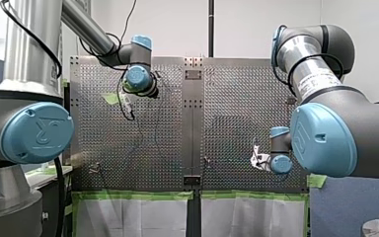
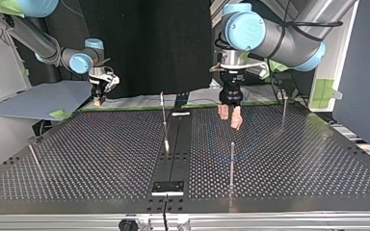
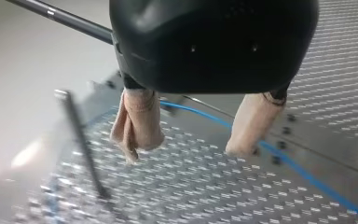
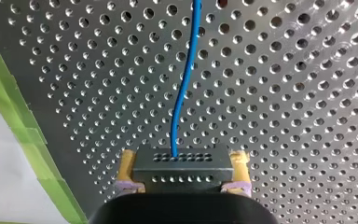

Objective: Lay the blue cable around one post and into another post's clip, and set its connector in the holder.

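In the right wrist view my right gripper (image 4: 184, 161) is shut on a black connector block (image 4: 182, 175), yellow pads on both of its sides. The blue cable (image 4: 182, 93) leaves the block and runs ahead over the perforated table. My left gripper (image 3: 185, 150) hangs open just above the table, beige pads apart, nothing between them. The blue cable (image 3: 303, 172) lies on the table under and behind its fingers. A thin post (image 3: 81, 140) stands beside it. In the top view my left gripper (image 2: 230, 117) is right of centre and my right gripper (image 2: 99, 99) is at the far left edge.
Several thin posts stand on the table (image 2: 101, 159): one at the centre (image 2: 164, 115), one nearer the camera (image 2: 231, 163), one at the right (image 2: 284, 110). A black holder plate (image 2: 168, 186) sits on the centre strip. Green tape (image 4: 23, 130) lines the table's edge.
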